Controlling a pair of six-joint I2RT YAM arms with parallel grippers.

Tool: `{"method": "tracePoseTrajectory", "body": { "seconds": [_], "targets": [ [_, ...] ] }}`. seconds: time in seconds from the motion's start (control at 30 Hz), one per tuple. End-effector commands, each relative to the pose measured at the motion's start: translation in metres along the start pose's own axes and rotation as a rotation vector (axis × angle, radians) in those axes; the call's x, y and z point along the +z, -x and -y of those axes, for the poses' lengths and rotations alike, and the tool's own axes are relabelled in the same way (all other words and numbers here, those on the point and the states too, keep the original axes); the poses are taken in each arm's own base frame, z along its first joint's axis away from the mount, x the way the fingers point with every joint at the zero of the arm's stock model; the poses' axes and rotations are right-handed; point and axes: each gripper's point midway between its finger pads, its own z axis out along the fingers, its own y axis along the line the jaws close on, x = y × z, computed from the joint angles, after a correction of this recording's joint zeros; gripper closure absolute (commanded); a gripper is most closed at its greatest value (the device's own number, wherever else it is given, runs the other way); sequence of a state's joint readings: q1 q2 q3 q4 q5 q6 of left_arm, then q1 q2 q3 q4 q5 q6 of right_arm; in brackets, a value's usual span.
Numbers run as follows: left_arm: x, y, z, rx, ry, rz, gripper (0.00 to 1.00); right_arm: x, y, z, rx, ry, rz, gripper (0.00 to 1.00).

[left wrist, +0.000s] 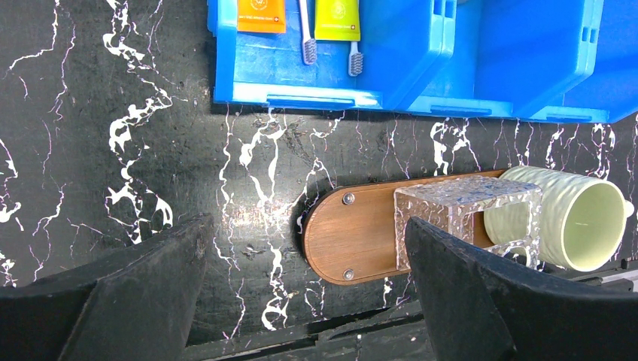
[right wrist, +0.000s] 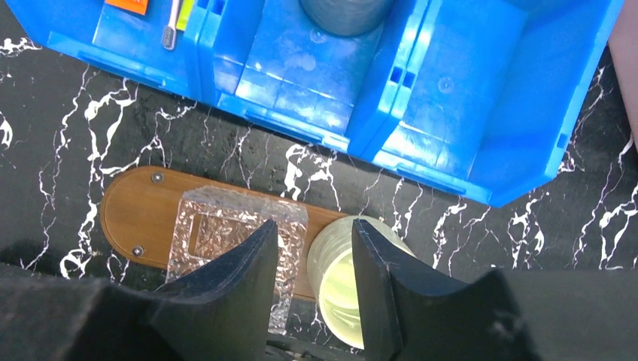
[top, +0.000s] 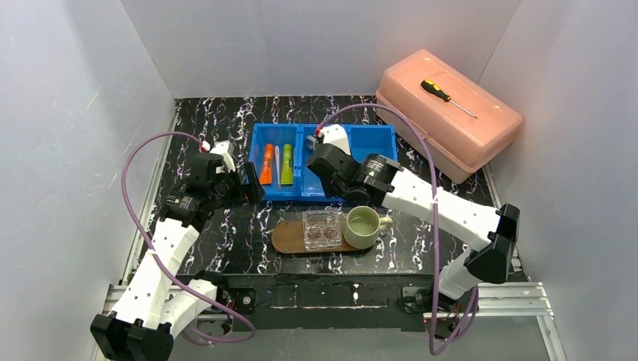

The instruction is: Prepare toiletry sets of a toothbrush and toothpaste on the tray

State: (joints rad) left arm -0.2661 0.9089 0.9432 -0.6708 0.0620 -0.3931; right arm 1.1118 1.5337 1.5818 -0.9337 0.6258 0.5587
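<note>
Your right end effector point(right wrist: 314, 226) hangs over the near edge of the blue bin point(right wrist: 481, 105) on the counter point(right wrist: 68, 143). Its jaws are parted by only a narrow gap, with nothing between them. In its wrist view, the tray point(right wrist: 135, 214) lies on the counter just on the near side of the bin, right under the fingertips. The clear holder point(right wrist: 218, 226) stands on the tray's middle. The pale green mug point(right wrist: 335, 278) is at the tray's right end and shows through the gap between the fingers. The grey mug point(right wrist: 346, 11) sits ahead of the fingertips in the bin's middle compartment, cut off by the top edge of that view.

Your left end effector point(left wrist: 305, 226) is spread wide and holds nothing. The tray's left end lies between its two fingertips. Further ahead, in the bin's left compartment, lie the orange tube point(left wrist: 261, 15) and the green tube point(left wrist: 336, 19). The toothbrushes point(left wrist: 307, 45) lie there too, one between the tubes and one at the green tube's right side.

In the top view, your left arm point(top: 169, 244) rises from the near left corner and bends rightward at the wrist, ending just off the bin's left near corner. Your right arm point(top: 444, 207) folds at its elbow on the right and stretches leftward, with its wrist over the middle compartment.
</note>
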Motion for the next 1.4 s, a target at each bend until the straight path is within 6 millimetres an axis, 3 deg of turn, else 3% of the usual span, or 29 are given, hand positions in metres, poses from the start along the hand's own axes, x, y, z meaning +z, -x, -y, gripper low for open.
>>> {"method": "tracePoseTrajectory", "body": {
  "seconds": [0.0,0.27,0.67,1.0,1.37],
  "targets": [
    [-0.005,0.001,0.000,0.016,0.005,-0.001,0.02,0.005,0.029,-0.002,-0.018,-0.015,0.057,0.50],
    [-0.006,0.001,0.000,0.016,0.003,0.003,0.02,0.041,0.055,-0.006,0.033,0.006,0.048,0.50],
    [-0.007,0.001,0.003,0.014,-0.013,0.001,0.02,0.110,0.076,-0.001,0.132,-0.050,0.011,0.50],
    [-0.007,0.001,0.004,0.015,-0.018,0.000,0.02,0.159,0.086,0.017,0.097,-0.041,-0.033,0.51],
    [-0.006,0.001,0.004,0.016,-0.017,-0.007,0.02,0.197,0.095,0.043,0.048,-0.070,-0.047,0.51]
  ]
}}
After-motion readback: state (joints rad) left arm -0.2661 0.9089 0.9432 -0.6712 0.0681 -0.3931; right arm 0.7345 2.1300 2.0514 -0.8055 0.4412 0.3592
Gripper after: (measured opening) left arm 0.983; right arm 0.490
